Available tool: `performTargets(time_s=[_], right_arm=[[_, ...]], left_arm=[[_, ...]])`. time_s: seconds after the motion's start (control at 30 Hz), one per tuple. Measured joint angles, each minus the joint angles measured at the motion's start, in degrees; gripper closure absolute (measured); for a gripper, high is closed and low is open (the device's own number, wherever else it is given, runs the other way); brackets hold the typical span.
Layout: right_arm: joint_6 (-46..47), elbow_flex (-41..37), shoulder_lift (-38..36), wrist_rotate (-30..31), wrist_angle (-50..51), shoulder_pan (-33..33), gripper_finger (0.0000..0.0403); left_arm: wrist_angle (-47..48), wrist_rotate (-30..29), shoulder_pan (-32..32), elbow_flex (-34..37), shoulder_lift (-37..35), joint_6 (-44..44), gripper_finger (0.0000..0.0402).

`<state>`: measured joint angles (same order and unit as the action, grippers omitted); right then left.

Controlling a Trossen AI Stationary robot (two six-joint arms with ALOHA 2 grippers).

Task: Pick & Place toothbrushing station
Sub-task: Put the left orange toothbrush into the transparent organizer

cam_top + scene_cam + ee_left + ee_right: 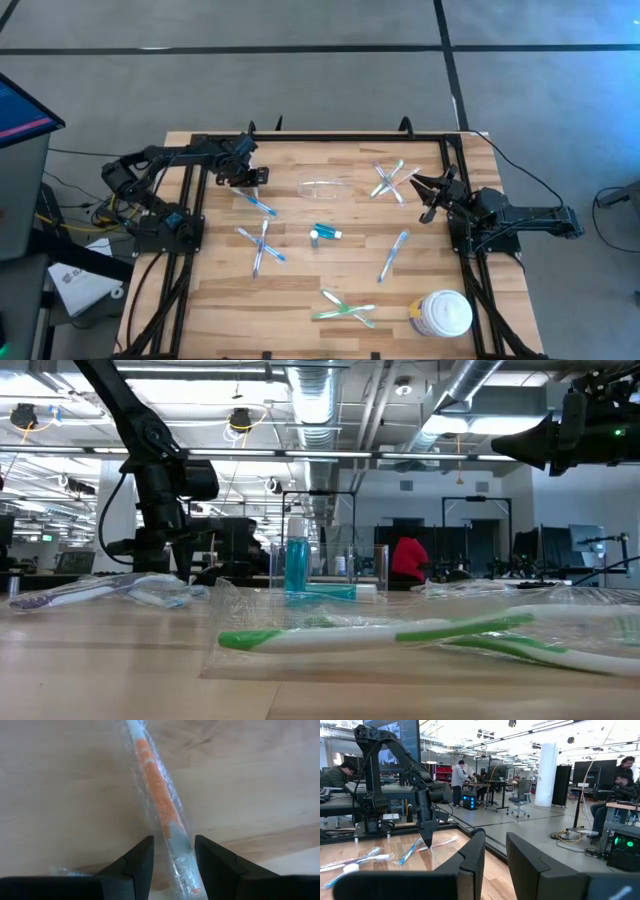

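the left gripper (172,862) is down at the wooden slatted table (300,300) near its far left corner, its two dark fingers (137,865) spread apart on either side of an orange-handled toothbrush in a clear crinkled wrapper (159,795) that lies flat on the boards; the fingers straddle the wrapped handle without visibly pressing it. just beside it on the table lies a translucent blue toothbrush (259,205). the small clear see-through plastic holder (324,186) sits near the far middle of the table, and the small teal tube (325,233) lies near the centre. two more bluish toothbrushes (261,245) lie crossed at the left, a single blue one (393,255) at the right, whitish ones (392,181) crossed at the far right, and green-and-white ones (345,308) crossed at the near edge. a white round lidded jar (441,314) stands at the near right corner. the right gripper (495,855) hangs above the far right edge of the table, its jaws slightly parted and holding nothing.
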<state>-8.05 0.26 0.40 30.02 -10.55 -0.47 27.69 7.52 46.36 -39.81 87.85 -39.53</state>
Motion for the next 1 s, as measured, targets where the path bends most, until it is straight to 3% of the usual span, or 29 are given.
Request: performTargets(time_s=[0.7, 1.0], right_arm=[[0.09, 0.02, 0.0, 0.0, 0.0, -0.02, 0.0332], [0.07, 0.02, 0.0, 0.0, -0.02, -0.02, 0.0332]], left_arm=[[-1.17, -2.61, -0.34, 0.07, 0.03, -0.79, 0.0264], [-0.78, -3.07, -0.32, 0.2, 0.12, -0.24, 0.034]])
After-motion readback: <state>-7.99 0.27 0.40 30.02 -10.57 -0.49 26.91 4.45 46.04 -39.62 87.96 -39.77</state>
